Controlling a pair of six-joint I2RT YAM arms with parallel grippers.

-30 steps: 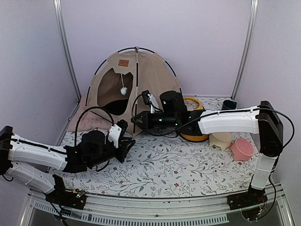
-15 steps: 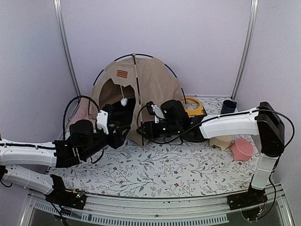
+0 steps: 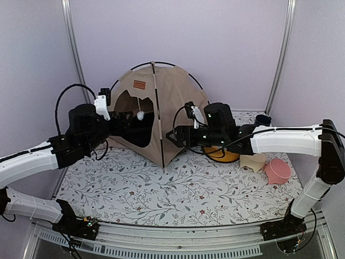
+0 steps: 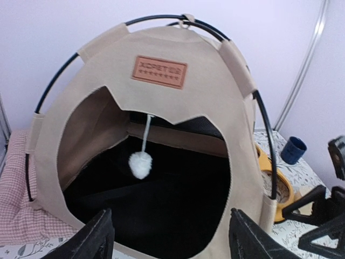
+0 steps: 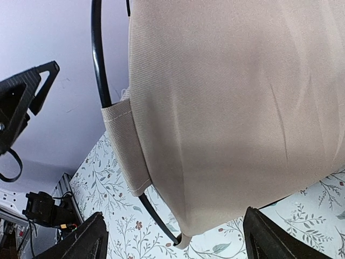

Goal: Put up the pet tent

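Note:
The pet tent (image 3: pixel 175 100) stands upright at the back of the table, tan fabric on crossed black poles (image 5: pixel 99 59). Its arched doorway faces front-left, showing the black lining, a white pom-pom (image 4: pixel 140 164) and a brown label (image 4: pixel 159 71). My left gripper (image 3: pixel 126 123) hovers open just in front of the doorway, nothing between its fingers (image 4: pixel 99 234). My right gripper (image 3: pixel 175 137) is open at the tent's front right corner; in the right wrist view the fabric wall (image 5: pixel 232 108) and a pole end sit between the spread fingers (image 5: pixel 259 232), untouched.
A pink checked cushion (image 4: pixel 19 205) lies left of the tent. A yellow bowl stand (image 3: pixel 229 155) sits to its right behind my right arm. A beige cup (image 3: pixel 252 161), a pink cup (image 3: pixel 277 171) and a dark blue cup (image 3: pixel 262 120) stand at the right. Metal frame posts (image 3: pixel 75 54) flank the back.
Both grippers have opened and let go of the tent. The left arm rose and swung back to the doorway; the right gripper drew away to the right. The tent stands on its own.

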